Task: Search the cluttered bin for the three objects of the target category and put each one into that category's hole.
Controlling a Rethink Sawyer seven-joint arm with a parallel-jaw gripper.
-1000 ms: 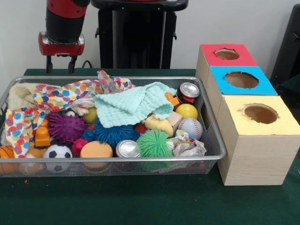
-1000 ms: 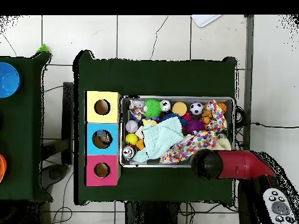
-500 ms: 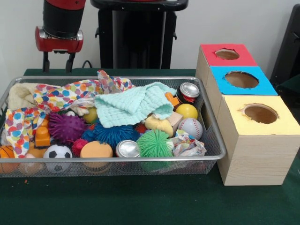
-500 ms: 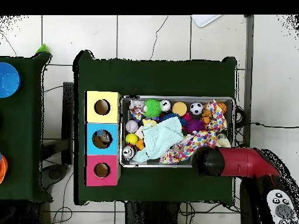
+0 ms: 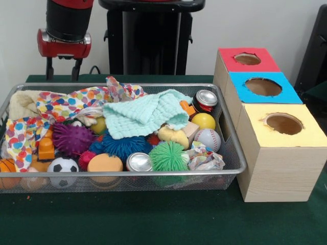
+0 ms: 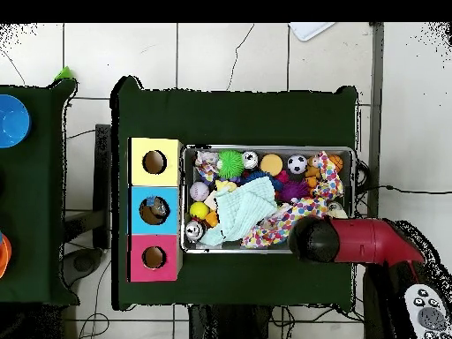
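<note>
Above the far left corner of the silver wire-mesh bin (image 5: 232, 153), my claw (image 5: 63, 69) hangs with prongs apart, holding nothing, raised for searching. Two silver drink cans (image 5: 139, 162) stand upright, tops up, among balls; the knitted mint cloth (image 5: 145, 115) hides more.

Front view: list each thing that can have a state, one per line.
end effector: raised behind the bin, fingers apart, empty
bin: cluttered
teal cloth: crumpled atop toys
red box: hole open
blue box: hole open
yellow box: hole open
</note>
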